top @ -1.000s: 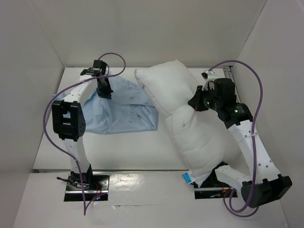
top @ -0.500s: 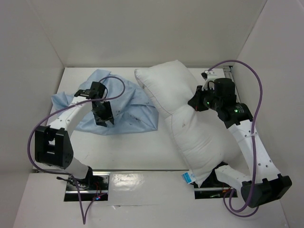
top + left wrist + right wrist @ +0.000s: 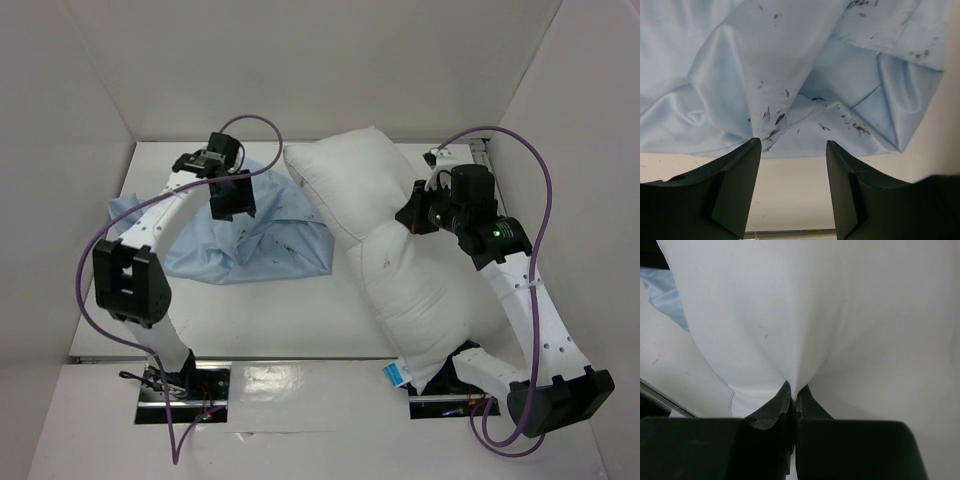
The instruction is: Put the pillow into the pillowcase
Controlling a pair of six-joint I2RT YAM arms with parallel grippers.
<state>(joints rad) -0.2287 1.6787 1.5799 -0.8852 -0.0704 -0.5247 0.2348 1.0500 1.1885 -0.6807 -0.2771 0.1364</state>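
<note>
Across the right half of the table (image 3: 280, 315), the pillow (image 3: 405, 285) lies on a slant, far corner up by the back wall, near corner with its blue-and-white tag (image 3: 395, 374) down beside the right arm's base. At the pillow's waist the right fingers (image 3: 792, 399) are pressed tight together on a pinch of the white cover, fabric puckering into the grip. Over on the left, the pillowcase (image 3: 265, 240) sits rumpled on the table, light blue with dark specks, its right edge just beside the pillow. Above it hang the left fingers (image 3: 234, 203), spread wide apart, nothing between them, folds of blue cloth showing through the gap.
</note>
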